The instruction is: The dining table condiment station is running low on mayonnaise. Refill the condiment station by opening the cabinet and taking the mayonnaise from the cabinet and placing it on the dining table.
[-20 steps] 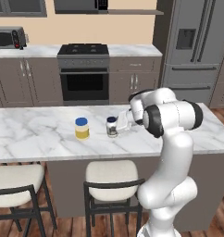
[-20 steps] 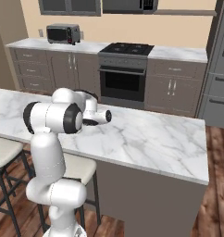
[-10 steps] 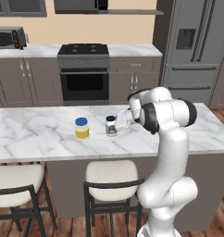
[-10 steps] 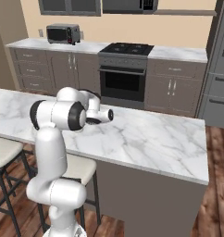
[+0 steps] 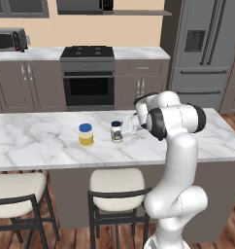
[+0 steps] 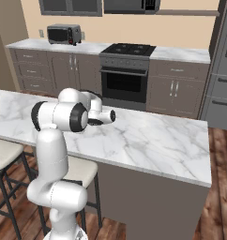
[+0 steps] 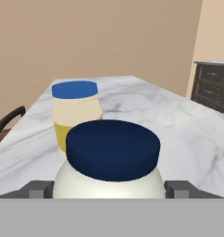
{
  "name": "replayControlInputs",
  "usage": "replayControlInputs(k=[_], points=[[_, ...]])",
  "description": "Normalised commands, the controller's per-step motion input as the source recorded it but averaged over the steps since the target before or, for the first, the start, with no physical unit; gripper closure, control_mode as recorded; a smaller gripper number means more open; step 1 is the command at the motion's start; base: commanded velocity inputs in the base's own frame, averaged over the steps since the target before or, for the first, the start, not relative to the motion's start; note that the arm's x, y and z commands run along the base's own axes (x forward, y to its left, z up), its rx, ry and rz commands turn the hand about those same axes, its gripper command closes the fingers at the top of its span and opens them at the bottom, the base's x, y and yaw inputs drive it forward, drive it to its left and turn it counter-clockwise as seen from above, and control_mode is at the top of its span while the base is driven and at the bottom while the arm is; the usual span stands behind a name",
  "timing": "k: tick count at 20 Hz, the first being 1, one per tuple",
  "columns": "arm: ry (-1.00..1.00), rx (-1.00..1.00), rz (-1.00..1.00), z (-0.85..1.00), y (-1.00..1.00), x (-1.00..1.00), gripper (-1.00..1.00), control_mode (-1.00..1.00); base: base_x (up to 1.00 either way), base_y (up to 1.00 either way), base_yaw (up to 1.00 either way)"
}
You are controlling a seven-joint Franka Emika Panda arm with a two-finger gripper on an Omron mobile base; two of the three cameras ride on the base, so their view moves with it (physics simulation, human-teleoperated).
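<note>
While the arm reaches over the marble, the scene reads as follows.

Mayonnaise: it stands upright on the tabletop of the dining table, with its dark navy lid on. In the hand view the jar is very close to the camera, and its lid is the nearest thing.

Gripper: it is just beside the mayonnaise, on the side of the arm, at the height of the jar.

Jaws: they stand wide. In the hand view one grey fingertip shows left of the mayonnaise and the other right of it, each with no visible gap to the whitish body. I cannot tell from the base views if a finger touches the glass.

Yellow jar: it stands upright near the mayonnaise, on the side away from the gripper, and the two jars do not touch. In the hand view it is behind the mayonnaise, with a brighter blue lid.

Stools: one white-cushioned stool is below the mayonnaise, against the near edge of the dining table; a second stool is further from it, on the yellow jar's side.

Oven: it is well behind the mayonnaise, in the row of dark cabinets at the back wall.

Fridge: it is behind the mayonnaise too, beyond the arm.
</note>
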Motion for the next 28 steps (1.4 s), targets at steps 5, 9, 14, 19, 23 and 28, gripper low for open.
replayControlInputs(k=[5, 9, 14, 19, 23, 28], points=[[0.00, 0.00, 0.00, 0.00, -0.04, -0.09, -1.00, -1.00, 0.00, 0.00, 0.00], [0.00, 0.01, 0.00, 0.02, -0.17, -0.23, -1.00, -1.00, 0.00, 0.00, 0.00], [-0.02, 0.02, -0.01, 0.09, -0.23, -0.41, -1.00, -1.00, 0.00, 0.00, 0.00], [-0.12, 0.03, -0.06, 0.50, -0.18, -0.56, -1.00, -1.00, 0.00, 0.00, 0.00], [-0.25, 0.00, -0.10, 0.96, 0.00, -0.71, -1.00, -1.00, 0.00, 0.00, 0.00], [-0.29, 0.00, -0.12, 1.00, 0.00, -0.67, -1.00, -1.00, 0.00, 0.00, 0.00]])
